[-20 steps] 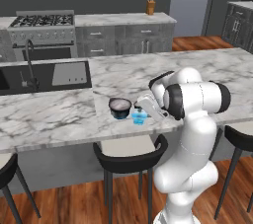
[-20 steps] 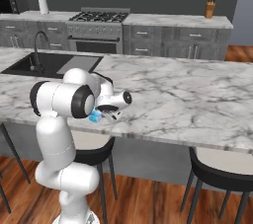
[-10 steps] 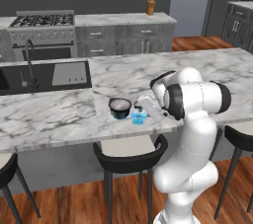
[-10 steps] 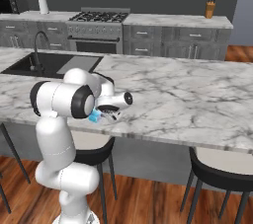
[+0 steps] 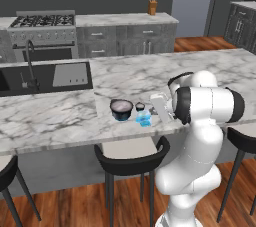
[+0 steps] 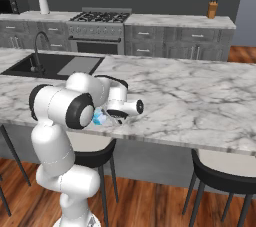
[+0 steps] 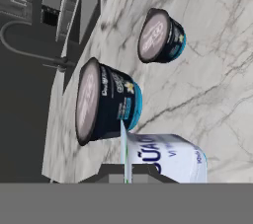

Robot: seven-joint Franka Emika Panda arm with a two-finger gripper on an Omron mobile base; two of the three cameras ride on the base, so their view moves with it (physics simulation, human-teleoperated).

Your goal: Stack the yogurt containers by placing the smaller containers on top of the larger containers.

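In the hand view the wide dark tub (image 7: 106,102) with its pale top lies just beyond the light-blue cup (image 7: 168,159). The tiny dark cup (image 7: 160,35) sits farther off on the marble. My gripper (image 7: 126,169) is shut, its two fingertips pinching the thin rim of the light-blue cup. From the left base view the dark tub (image 5: 121,109), the tiny cup (image 5: 140,106) and the light-blue cup (image 5: 144,118) cluster near the counter's front edge, with the gripper (image 5: 153,113) at the cup's right side. A sliver of the blue cup (image 6: 99,118) peeks past the arm in the right base view.
The marble island counter (image 5: 150,76) carries a dark sink (image 5: 45,77) with a faucet (image 5: 31,63) at its left. Bar stools (image 5: 131,156) stand under the front edge. A stove (image 5: 42,33) and cabinets line the back wall.
The jaws have closed onto the rim of the light-blue cup. The arm has shifted a little; the three containers stay where they were.
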